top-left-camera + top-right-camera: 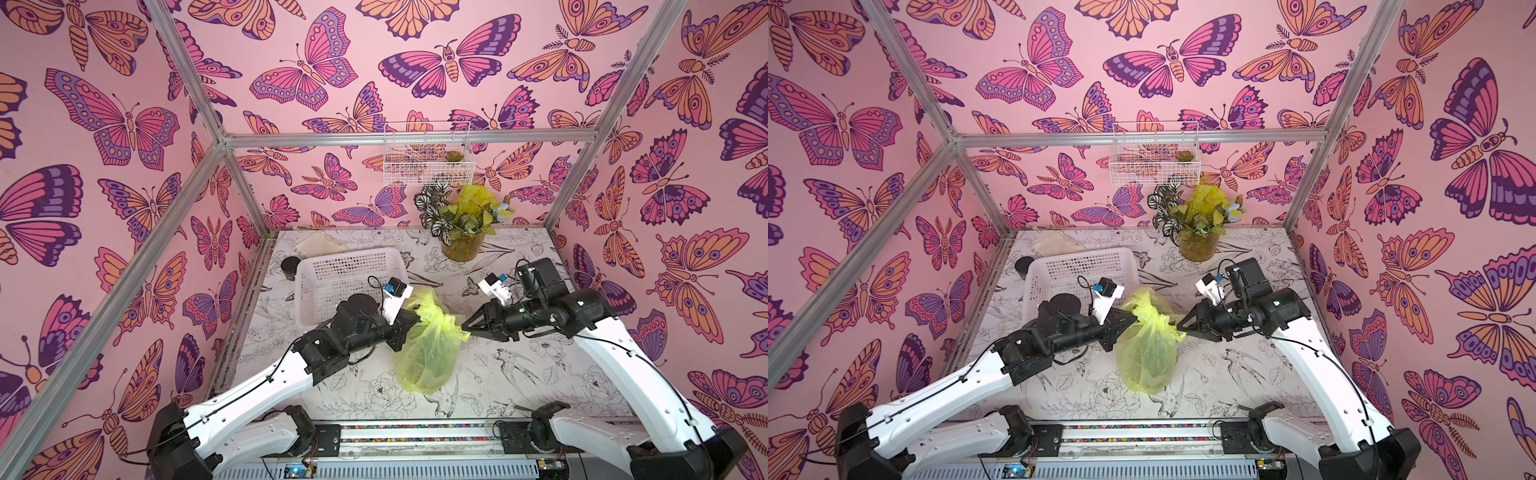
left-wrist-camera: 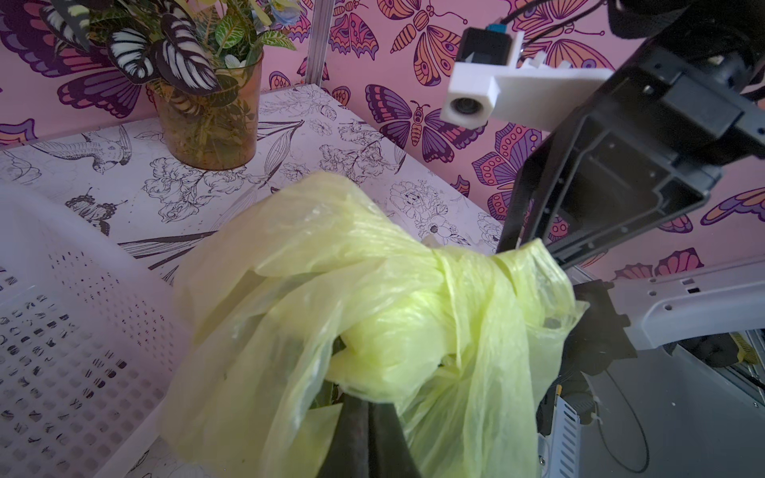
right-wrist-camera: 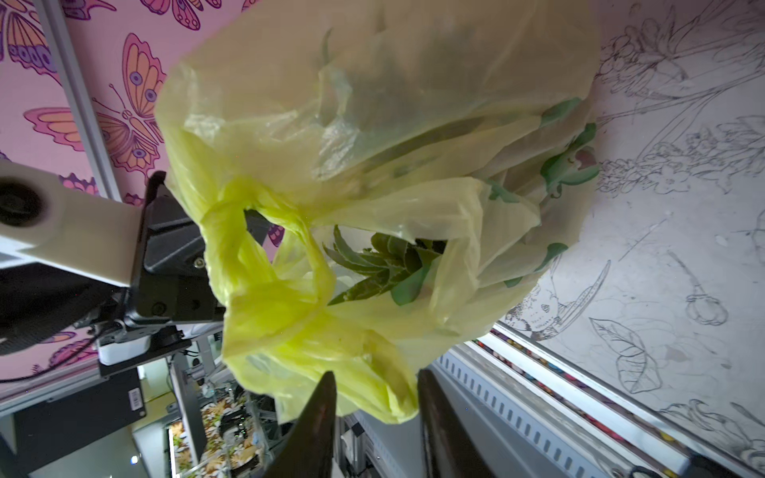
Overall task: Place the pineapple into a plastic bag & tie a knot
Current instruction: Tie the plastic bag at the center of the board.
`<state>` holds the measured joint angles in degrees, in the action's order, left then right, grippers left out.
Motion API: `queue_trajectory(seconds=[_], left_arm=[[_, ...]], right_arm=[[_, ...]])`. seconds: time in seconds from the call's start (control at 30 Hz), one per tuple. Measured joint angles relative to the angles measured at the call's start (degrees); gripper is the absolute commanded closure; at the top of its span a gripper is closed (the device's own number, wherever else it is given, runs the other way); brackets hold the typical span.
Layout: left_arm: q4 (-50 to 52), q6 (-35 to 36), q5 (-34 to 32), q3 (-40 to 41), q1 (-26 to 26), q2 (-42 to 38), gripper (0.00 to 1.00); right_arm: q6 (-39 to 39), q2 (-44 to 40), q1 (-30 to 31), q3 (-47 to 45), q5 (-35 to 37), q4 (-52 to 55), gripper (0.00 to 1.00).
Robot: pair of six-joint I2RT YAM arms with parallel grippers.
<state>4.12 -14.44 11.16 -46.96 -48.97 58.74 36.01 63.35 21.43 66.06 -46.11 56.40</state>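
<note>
The yellow-green plastic bag (image 1: 428, 353) (image 1: 1148, 353) stands in the middle of the table. The pineapple is inside it, and its green leaves (image 3: 372, 265) show through the bag's mouth. The bag's handles are crossed and bunched into a loose knot (image 2: 463, 269) at its top. My left gripper (image 1: 415, 313) (image 2: 366, 403) is shut on one handle end at the bag's left. My right gripper (image 1: 465, 326) (image 3: 376, 374) is at the bag's right with its jaws apart. The other handle end (image 3: 372, 397) hangs between its fingers.
A white perforated basket (image 1: 349, 274) stands behind the left arm. Beside it is a black round lid (image 1: 290, 266). A potted plant (image 1: 461, 245) with yellow wrapping is at the back right. A wire basket (image 1: 428, 158) hangs on the back wall.
</note>
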Motion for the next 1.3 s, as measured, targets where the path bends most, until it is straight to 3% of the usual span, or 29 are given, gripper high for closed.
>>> queue_trajectory(seconds=[0.17, 0.2, 0.33, 0.6, 0.9, 1.13, 1.3], left_arm=[[1.25, 0.04, 0.0, -0.24, 0.0, 0.0, 1.0], [1.62, 0.04, 0.0, -0.39, 0.0, 0.0, 1.0], [2.05, 0.04, -0.02, -0.83, 0.0, 0.0, 1.0], [7.72, 0.02, -0.22, -4.2, 0.0, -0.04, 1.0], [28.89, 0.24, 0.44, -15.39, 1.09, -1.05, 1.0], [41.4, 1.57, 3.82, -19.52, 5.7, -1.05, 1.0], [46.47, 3.52, -1.16, -21.03, 6.8, 0.39, 1.0]], right_arm=[[-0.02, 1.57, 0.37, -0.98, -1.11, -0.94, 0.69], [-0.07, 1.79, 0.37, -0.98, -1.16, -0.94, 0.72], [-0.2, 1.99, 0.37, -1.11, -1.6, -1.27, 1.0], [-1.2, 2.08, 0.0, -0.2, -0.79, 0.83, 1.0], [-4.63, 1.31, -3.34, 7.13, 13.14, 9.88, 1.0], [-6.97, 2.25, -3.26, 7.5, 18.27, 12.9, 1.0], [-8.66, 2.71, -2.86, 7.5, 22.27, 14.51, 1.0]])
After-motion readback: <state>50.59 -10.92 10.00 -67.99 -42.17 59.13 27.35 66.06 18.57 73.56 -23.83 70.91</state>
